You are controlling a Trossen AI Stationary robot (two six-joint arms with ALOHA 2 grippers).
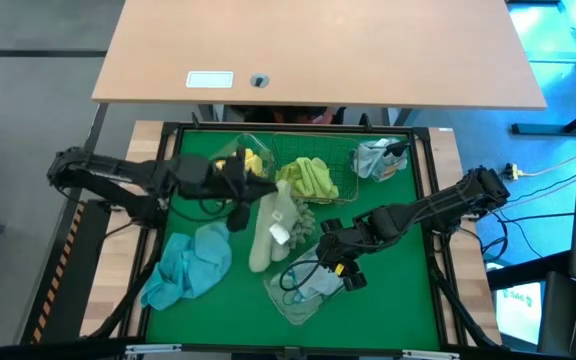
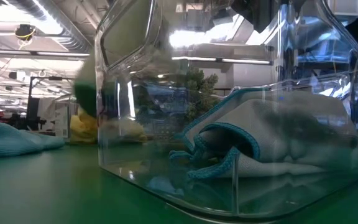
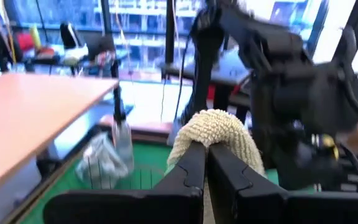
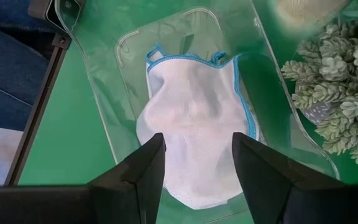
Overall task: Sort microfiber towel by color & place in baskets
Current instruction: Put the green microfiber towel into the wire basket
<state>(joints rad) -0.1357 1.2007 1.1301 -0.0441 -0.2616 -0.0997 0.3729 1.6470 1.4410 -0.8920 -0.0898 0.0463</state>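
Note:
My left gripper [image 1: 264,203] [image 3: 207,149] is over the middle of the table, shut on a pale sage towel [image 1: 271,232]. My right gripper [image 1: 330,262] [image 4: 197,155] is open and hovers above a clear tub [image 1: 298,295] [image 4: 104,93] near the table's near edge. A whitish, blue-edged towel [image 4: 194,124] [image 2: 278,140] lies crumpled in that tub. A light blue towel [image 1: 193,265] lies on the green mat at the left. A yellow towel [image 1: 251,160] sits in the far clear tub, and a lime green one [image 1: 311,178] in the wire basket [image 1: 346,192]. My left gripper pinches the pale sage towel between its two shut fingers at a bunched upper end [image 3: 215,127], which bulges over the fingertips. The fingers point level toward the table's far right. The rest of the towel [image 1: 266,250] trails from the gripper toward the near edge; whether it touches the mat cannot be told.
A spiky grey-green ball [image 1: 304,218] [image 4: 340,81] sits between the two grippers, beside the near tub. A small bottle and a grey cloth [image 1: 378,158] lie at the far right corner. A wooden desk [image 1: 318,50] stands beyond the far edge. Open green mat [image 1: 398,290] lies to the right.

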